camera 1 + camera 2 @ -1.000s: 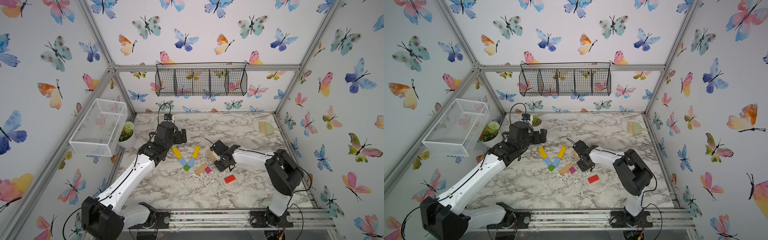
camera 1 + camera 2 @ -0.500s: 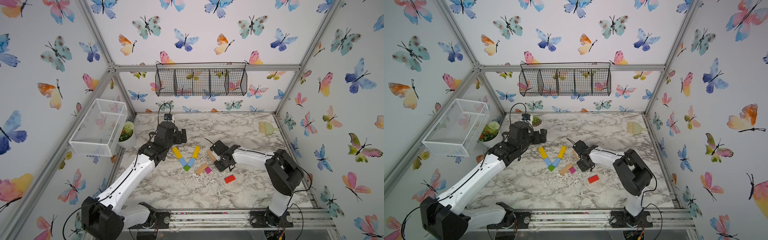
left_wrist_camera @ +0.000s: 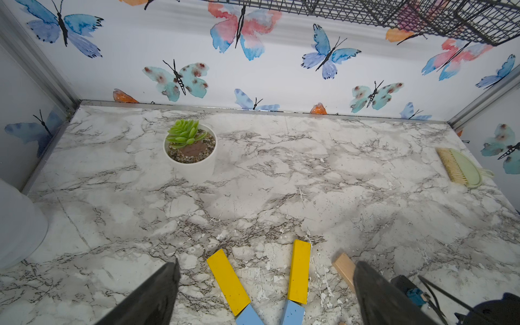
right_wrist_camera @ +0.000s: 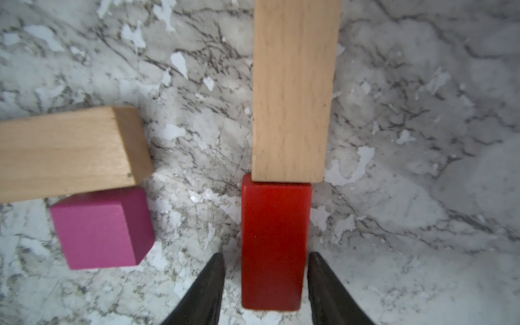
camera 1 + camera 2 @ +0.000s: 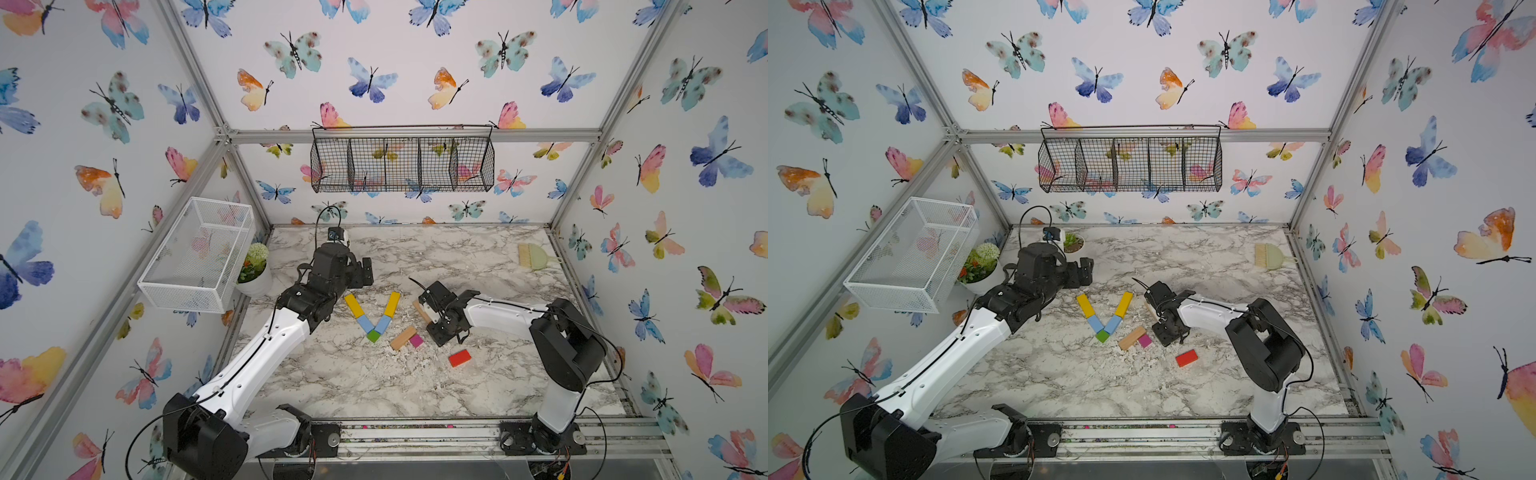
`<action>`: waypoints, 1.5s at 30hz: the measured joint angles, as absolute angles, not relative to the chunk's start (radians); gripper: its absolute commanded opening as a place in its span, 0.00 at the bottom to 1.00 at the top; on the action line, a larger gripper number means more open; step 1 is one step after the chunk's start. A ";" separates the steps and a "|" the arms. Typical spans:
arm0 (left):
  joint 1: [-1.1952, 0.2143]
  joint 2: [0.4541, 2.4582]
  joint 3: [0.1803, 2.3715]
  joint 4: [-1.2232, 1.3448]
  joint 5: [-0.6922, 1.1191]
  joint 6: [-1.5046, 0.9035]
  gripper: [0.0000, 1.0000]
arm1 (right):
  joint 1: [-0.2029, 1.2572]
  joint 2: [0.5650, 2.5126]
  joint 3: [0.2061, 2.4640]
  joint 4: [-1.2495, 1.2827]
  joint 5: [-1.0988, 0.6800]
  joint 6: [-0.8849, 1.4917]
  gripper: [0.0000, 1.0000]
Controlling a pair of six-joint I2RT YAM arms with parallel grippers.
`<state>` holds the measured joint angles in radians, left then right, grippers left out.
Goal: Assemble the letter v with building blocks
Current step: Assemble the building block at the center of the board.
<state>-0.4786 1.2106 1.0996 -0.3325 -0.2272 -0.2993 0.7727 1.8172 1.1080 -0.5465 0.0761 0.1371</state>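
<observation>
Both top views show the same thing: the V lies flat in the middle of the marble table (image 5: 478,386). One arm is a yellow bar (image 5: 354,305) plus a light-blue bar (image 5: 365,323). The other arm is a second yellow bar (image 5: 392,303) plus a second light-blue bar (image 5: 383,324), and a green cube (image 5: 373,336) sits at the tip.

Just beside the tip lie a tan bar (image 5: 402,338) and a magenta cube (image 5: 416,340). A spare red block (image 5: 459,358) lies alone, nearer the front rail. The left gripper (image 5: 361,272) hangs by the open top of the V. The right gripper (image 5: 442,334) is down low next to the V, with a second tan bar (image 5: 420,311) poking out from under it.

In the left wrist view, we see the left gripper's fingers (image 3: 157,292) spread wide with nothing in them. The tops of both yellow bars show between them on the table. Further back are a little succulent pot (image 3: 194,166) and a hand brush (image 3: 458,168).

In the right wrist view, a red block (image 4: 273,242) lies on the marble between the two fingertips (image 4: 213,270). We can see a strip of table between one finger and the block, so the jaws are slightly apart and not squeezing. The second tan bar butts end to end against that red block, in line with it. The magenta cube and the first tan bar are off to one side.
</observation>
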 measured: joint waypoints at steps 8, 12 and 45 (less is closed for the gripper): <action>-0.479 1.211 1.100 -0.332 -0.227 -0.299 0.97 | 0.773 1.817 1.108 -0.546 0.097 0.156 0.31; -0.479 1.211 1.100 -0.332 -0.227 -0.299 0.97 | 0.773 1.817 1.108 -0.546 0.101 0.164 0.28; -0.478 1.211 1.100 -0.333 -0.227 -0.297 0.97 | 0.816 1.680 1.128 -0.556 0.079 0.197 0.67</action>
